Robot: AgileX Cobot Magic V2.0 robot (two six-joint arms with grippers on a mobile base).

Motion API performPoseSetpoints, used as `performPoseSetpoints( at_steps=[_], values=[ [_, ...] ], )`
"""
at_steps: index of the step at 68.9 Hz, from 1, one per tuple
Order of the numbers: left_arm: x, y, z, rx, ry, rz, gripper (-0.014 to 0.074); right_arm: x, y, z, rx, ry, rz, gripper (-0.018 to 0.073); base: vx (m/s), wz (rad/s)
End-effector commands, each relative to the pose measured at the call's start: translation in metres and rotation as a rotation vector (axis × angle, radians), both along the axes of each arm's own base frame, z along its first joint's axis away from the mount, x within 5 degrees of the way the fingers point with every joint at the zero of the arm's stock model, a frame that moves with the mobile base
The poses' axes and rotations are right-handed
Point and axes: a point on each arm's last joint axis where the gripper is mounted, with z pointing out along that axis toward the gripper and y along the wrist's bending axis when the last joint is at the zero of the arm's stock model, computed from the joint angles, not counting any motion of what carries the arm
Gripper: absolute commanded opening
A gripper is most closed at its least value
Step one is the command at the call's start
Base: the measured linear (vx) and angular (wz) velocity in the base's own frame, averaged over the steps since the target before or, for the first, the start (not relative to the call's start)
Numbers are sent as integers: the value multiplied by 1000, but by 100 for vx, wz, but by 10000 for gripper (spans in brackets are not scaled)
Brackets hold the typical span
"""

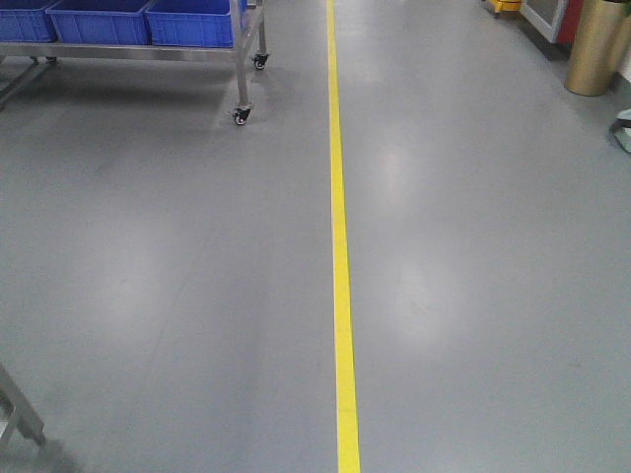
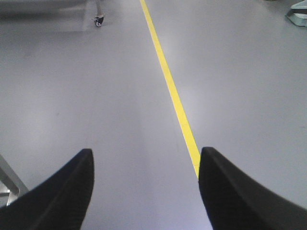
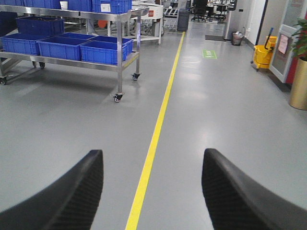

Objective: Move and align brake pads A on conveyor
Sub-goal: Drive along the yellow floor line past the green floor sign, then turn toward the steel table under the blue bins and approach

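Left gripper (image 2: 146, 160) and right gripper (image 3: 153, 160) point forward over the grey floor (image 1: 148, 276), jaws released and spread wide.

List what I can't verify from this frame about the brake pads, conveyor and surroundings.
Brake pads and conveyor: in no view; all cameras face floor and yellow line.
Blue bins: front view's top edge cuts them; in right wrist view their walls hide the contents.
Metal leg: front view, cut by left edge; what it belongs to is unclear.

The right hand (image 3: 152, 160) gapes wide over a yellow floor line (image 3: 162, 110), blue bins (image 3: 105, 51) racked beyond.
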Motion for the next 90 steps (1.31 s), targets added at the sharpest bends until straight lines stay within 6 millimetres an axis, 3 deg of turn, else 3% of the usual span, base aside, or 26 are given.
performPoseSetpoints(
  at_steps=[1, 50, 90],
  values=[
    [3, -1, 13, -21, -76, 1, 443, 0, -1, 15, 0, -96, -9, 429, 59, 13],
    [3, -1, 13, -21, -76, 1, 443, 0, -1, 15, 0, -96, -9, 429, 50, 14],
    [3, -1, 13, -21, -76, 1, 443, 0, -1, 15, 0, -97, -9, 429, 34, 81]
  ],
)
